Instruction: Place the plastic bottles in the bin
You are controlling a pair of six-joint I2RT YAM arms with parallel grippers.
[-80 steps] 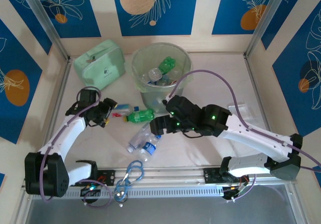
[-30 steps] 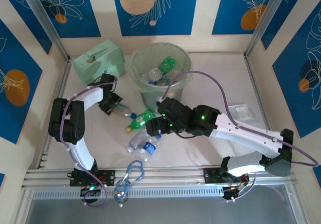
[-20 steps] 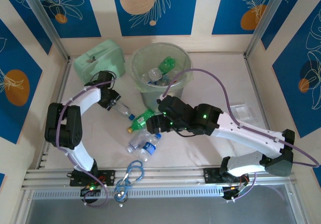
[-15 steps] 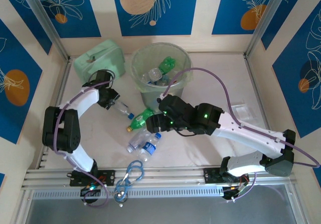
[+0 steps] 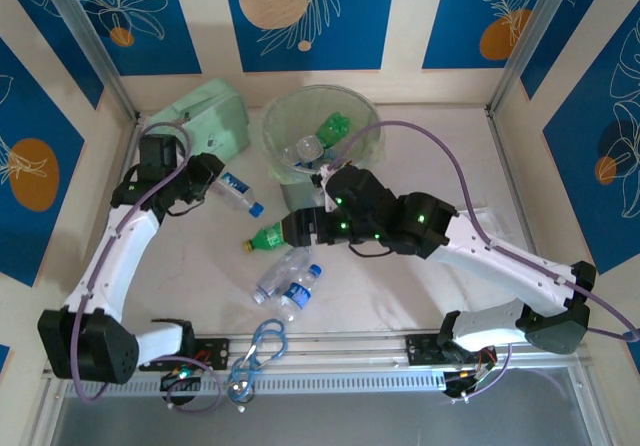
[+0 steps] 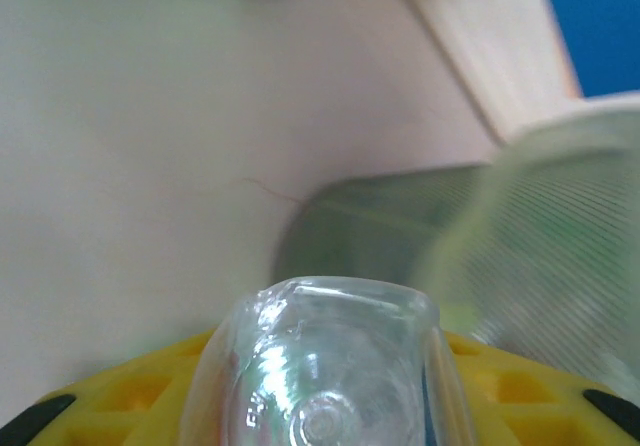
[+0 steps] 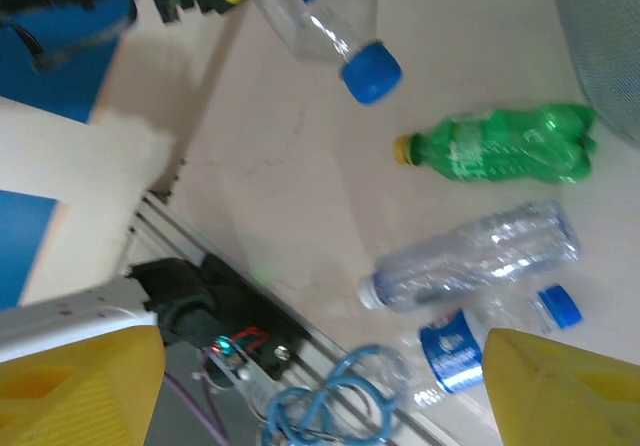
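One clear bottle gripped in left claw

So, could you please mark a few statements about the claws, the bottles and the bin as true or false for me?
1. The left claw holds a clear bottle with a blue cap, lifted off the table. True.
2. The right claw is shut on the yellow-capped green bottle. False: that claw is open, and the bottle lies on the table next to it.
3. A second green bottle sits inside the bin. True.
4. The blue carabiner lies inside the bin. False: it lies at the near edge of the table, between the two arm bases.
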